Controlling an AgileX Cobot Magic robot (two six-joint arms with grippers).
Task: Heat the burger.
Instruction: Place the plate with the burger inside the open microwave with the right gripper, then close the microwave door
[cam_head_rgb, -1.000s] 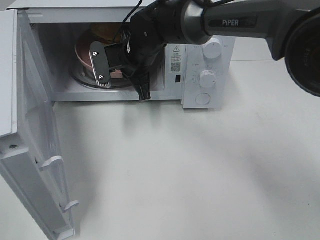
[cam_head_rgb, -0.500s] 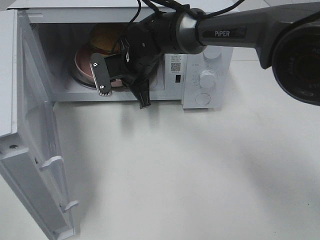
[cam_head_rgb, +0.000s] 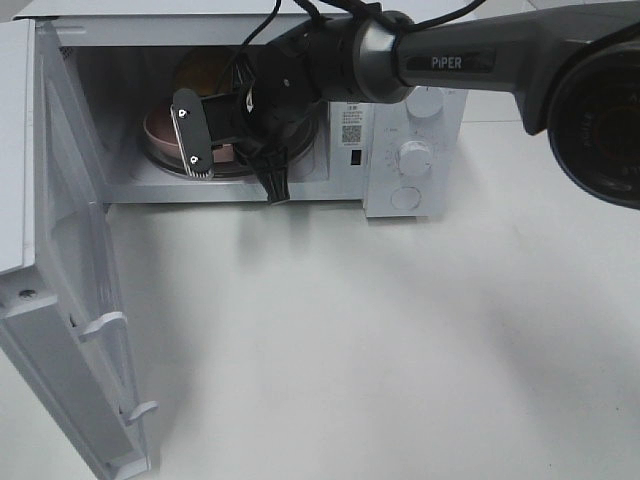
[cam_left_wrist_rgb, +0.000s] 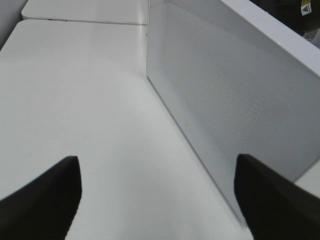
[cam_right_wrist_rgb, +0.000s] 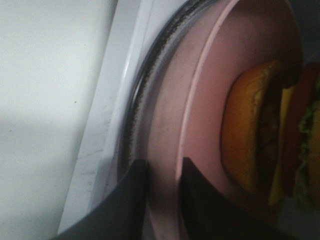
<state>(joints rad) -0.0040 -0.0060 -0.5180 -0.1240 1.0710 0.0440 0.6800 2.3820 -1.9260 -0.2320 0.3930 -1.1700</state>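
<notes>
The burger (cam_right_wrist_rgb: 247, 125) sits on a pink plate (cam_right_wrist_rgb: 200, 90) inside the microwave (cam_head_rgb: 440, 185); the microwave stands near the far edge of the tabletop (cam_head_rgb: 400, 350), toward its left side; its door (cam_head_rgb: 70, 300) hangs wide open; my right jaws reach inside, one on each side of the plate's rim; I cannot tell if they pinch it or are loose; my left jaws are wide open above the tabletop near the door, holding nothing.
</notes>
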